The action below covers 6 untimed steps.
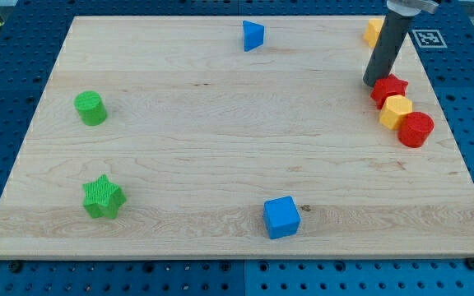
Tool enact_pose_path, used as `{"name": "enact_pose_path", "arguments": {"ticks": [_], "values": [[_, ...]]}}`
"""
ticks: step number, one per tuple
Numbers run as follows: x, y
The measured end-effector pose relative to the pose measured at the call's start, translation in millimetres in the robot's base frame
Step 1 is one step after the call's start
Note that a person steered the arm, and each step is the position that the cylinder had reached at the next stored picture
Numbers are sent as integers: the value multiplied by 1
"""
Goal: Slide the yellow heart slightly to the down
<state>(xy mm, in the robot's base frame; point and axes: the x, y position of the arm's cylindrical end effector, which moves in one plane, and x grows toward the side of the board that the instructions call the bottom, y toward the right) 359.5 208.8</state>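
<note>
A yellow block [373, 31], partly hidden behind my rod, lies at the board's top right edge; its shape cannot be made out fully. My tip [371, 83] rests on the board below that block, well apart from it, and just left of a red star [390, 87]. A second yellow block [396, 112], roughly hexagonal, sits right below the red star, touching it.
A red cylinder [415, 129] touches the yellow hexagonal block at its lower right. A blue triangle [253, 35] lies at the top middle, a blue cube [281, 217] at the bottom middle, and a green cylinder [90, 108] and a green star [103, 197] at the left.
</note>
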Motion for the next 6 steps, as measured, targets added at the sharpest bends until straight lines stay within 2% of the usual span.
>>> {"name": "enact_pose_path", "arguments": {"ticks": [1, 3, 4, 5, 6], "values": [[-24, 1], [-104, 75], [-152, 65], [-168, 40], [-165, 19]]}}
